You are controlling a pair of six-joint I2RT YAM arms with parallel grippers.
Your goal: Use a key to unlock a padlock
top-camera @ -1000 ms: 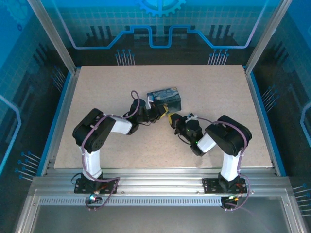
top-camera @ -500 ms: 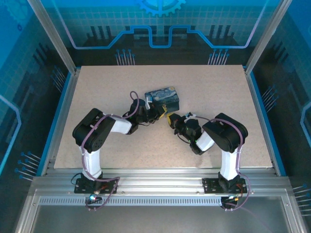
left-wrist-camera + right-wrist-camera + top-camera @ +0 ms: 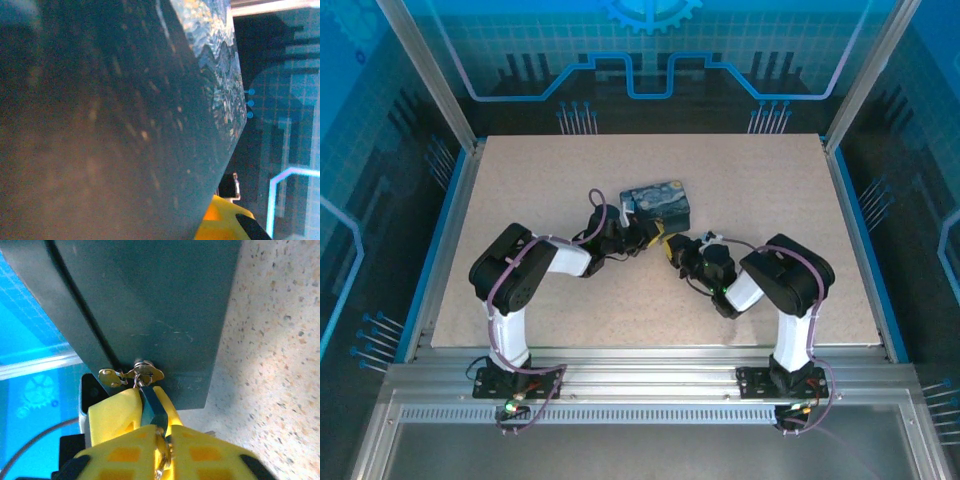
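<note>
Nearest your right wrist camera, the right gripper [image 3: 164, 436] shows two yellow, waffle-moulded pads drawn almost together, with a slim gap between them. A thin sliver of bright metal, the key [image 3: 160, 460], sits in that gap. You cannot tell whether the pads pinch it or merely flank it.

Just beyond, at 12 o'clock, is the padlock [image 3: 152, 410], a small dark flat-faced block. The two smooth yellow fingers of the left gripper [image 3: 652, 238] are clamped on its sides. Its shackle runs up through a brass hasp [image 3: 132, 374] with leaf-shaped tabs, fixed to the tin box [image 3: 160, 305]. The tin's side here is plain matte dark teal, lightly scratched. The speckled, stone-look table [image 3: 280, 340] lies at 3 o'clock.

From the left wrist the tin's wall looms close and blurred, and the rippled blue-and-yellow paint of its lid runs along the 1 o'clock edge. From above, both grippers meet at 6 o'clock of the box, against its near side.
</note>
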